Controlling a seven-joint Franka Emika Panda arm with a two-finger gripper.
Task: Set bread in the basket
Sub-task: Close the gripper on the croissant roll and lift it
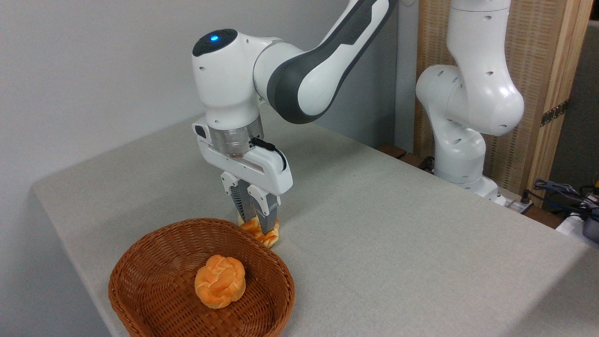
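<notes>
The bread (270,238), a golden-orange ridged roll, lies on the table just behind the far right rim of the basket (154,243), which hides its lower left part. My gripper (259,226) points straight down onto it, its two fingers pinched into the roll's middle, with bread showing on both sides of the front finger (267,218). The basket is an oval reddish-brown wicker one at the table's front left. The roll still rests on the cloth.
A round knotted orange bun (220,281) sits inside the basket. The table (398,234) has a pale grey cloth; its left edge runs close to the basket. The arm's white base (463,154) stands at the back right, with cables (561,192) beyond.
</notes>
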